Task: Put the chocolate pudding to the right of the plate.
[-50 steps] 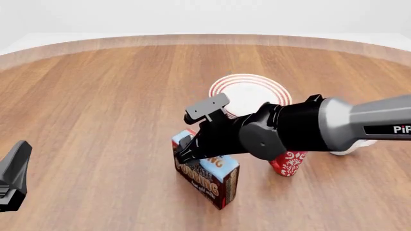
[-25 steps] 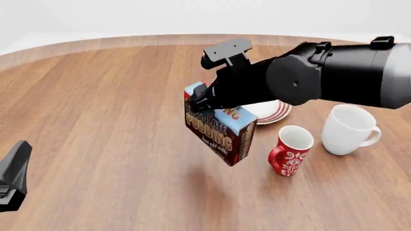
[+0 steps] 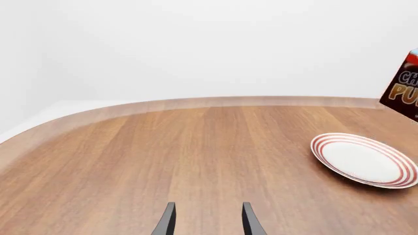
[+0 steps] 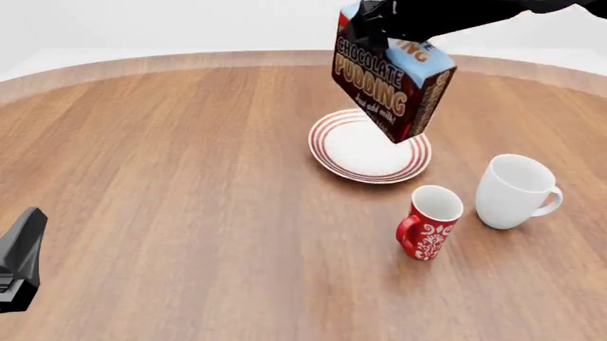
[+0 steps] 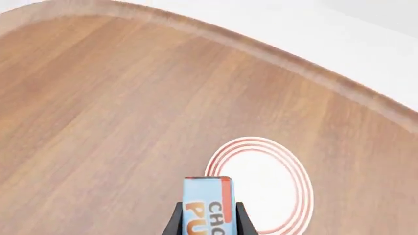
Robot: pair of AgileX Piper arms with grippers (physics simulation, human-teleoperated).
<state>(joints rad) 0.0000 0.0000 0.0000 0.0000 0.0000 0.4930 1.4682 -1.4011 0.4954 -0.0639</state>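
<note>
The chocolate pudding hangs high in the air, tilted, over the far part of the plate. My right gripper is shut on its top end, mostly cut off by the picture's top edge. In the right wrist view the carton's light-blue top sits between the fingers, with the plate below. A corner of the carton also shows in the left wrist view beside the plate. My left gripper is open and empty, low at the near left.
A red patterned mug stands in front of the plate, a little to its right. A white mug stands right of that one. Wooden table spreads out to the left.
The right gripper has lifted the pudding from the table up and away to the right, from left of the red mug to above the plate. The left arm has not moved.
</note>
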